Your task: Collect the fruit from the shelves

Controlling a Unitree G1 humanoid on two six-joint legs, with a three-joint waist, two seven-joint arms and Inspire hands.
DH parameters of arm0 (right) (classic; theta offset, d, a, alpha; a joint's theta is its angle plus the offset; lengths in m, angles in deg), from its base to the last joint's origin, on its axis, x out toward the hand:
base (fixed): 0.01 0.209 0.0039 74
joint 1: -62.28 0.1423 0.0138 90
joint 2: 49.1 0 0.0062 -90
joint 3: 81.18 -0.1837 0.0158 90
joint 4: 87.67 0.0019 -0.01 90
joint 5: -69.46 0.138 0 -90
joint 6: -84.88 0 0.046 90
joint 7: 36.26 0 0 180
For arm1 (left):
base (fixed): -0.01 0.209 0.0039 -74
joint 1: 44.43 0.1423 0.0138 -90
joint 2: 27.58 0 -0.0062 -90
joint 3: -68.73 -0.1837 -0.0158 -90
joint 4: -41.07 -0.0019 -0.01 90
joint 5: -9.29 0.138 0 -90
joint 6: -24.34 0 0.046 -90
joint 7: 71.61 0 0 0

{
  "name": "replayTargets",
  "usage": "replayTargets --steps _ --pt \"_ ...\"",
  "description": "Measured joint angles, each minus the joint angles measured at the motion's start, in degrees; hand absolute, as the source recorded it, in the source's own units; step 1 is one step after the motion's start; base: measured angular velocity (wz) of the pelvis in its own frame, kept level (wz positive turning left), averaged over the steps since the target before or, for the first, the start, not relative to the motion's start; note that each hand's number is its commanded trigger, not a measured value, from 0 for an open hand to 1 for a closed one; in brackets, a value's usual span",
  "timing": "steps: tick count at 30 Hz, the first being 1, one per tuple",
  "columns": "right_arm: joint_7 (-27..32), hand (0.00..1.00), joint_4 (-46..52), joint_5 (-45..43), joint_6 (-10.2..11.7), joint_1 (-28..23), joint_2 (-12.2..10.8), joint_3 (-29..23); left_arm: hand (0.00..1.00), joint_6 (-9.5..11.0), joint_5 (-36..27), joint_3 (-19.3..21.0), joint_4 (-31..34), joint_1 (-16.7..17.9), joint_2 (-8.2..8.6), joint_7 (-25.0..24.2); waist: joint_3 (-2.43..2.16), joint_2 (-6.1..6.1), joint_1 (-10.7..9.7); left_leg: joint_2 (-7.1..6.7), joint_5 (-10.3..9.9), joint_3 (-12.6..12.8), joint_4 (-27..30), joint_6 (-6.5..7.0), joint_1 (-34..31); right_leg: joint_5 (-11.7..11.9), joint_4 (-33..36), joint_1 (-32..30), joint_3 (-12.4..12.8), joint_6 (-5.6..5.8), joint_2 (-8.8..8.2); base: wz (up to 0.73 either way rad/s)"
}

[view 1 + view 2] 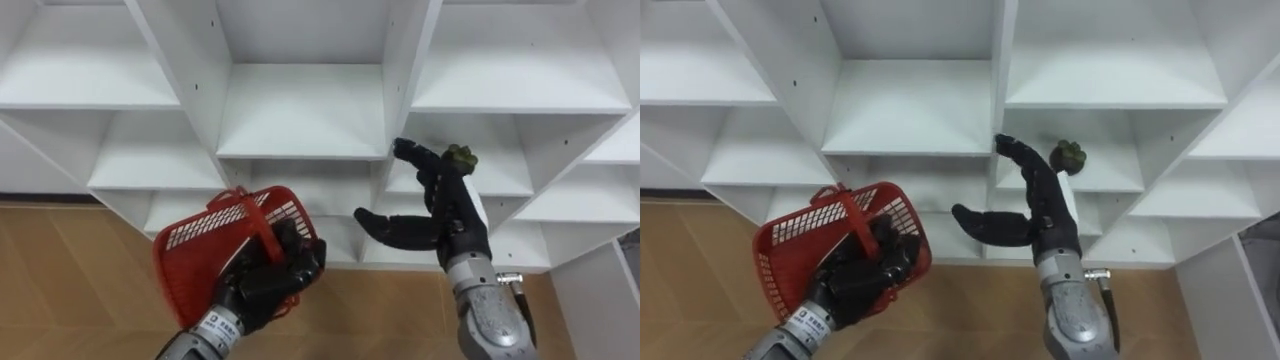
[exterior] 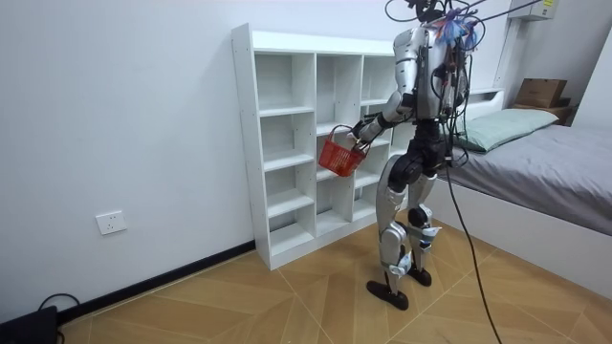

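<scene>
The fruit (image 1: 1069,154), small, dark and round with a green leafy cap, lies on a shelf board (image 1: 1110,182) in the right-hand column of the white closet (image 2: 277,143), at about 2 o'clock from the middle of my eye view. My right hand (image 1: 1050,228) is raised in front of that compartment, spread wide with the fingers curved over to the left at the top and the thumb stuck out toward 9 o'clock. The fruit sits at about 1 o'clock from my palm, just beside my fingers on their right, and I cannot tell whether any of them touches it; nothing is closed round it. Down at 8 o'clock from the fruit, well apart from it, my left hand (image 1: 272,276) is curled tight round the handle (image 1: 262,216) of a red mesh basket (image 1: 186,268). The basket is tipped, its open mouth facing up toward 1 o'clock, and I see nothing inside it. It hangs in front of the lower shelves of the middle column, above the wooden floor (image 2: 287,306). In the room view I stand upright on both feet facing the closet, which is set against a white wall (image 2: 124,115), with the basket held out at about waist height toward the shelves. A bed (image 2: 559,167) lies behind me at the room view's right.
</scene>
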Motion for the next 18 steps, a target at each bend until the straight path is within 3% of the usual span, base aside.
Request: replayTargets --steps 7,18 --pt "5.09 0.0 2.7 -3.48 0.01 -3.12 0.35 -4.25 1.0 0.0 0.0 0.97 -0.03 0.36 0.53 1.62 -0.43 0.18 -0.44 0.61 -0.18 1.92 -0.02 -0.29 0.4 0.33 0.25 -0.65 1.74 -0.34 0.69 -0.14" --pt "8.98 0.0 3.55 -5.14 1.02 -4.04 0.38 -4.27 1.0 0.0 0.03 1.01 -0.01 0.49 0.6 1.7 -0.8 0.13 -0.57 0.96 -0.27 2.35 0.01 -0.45 0.65 0.53 0.2 -0.66 2.18 -0.55 1.04 -0.03"
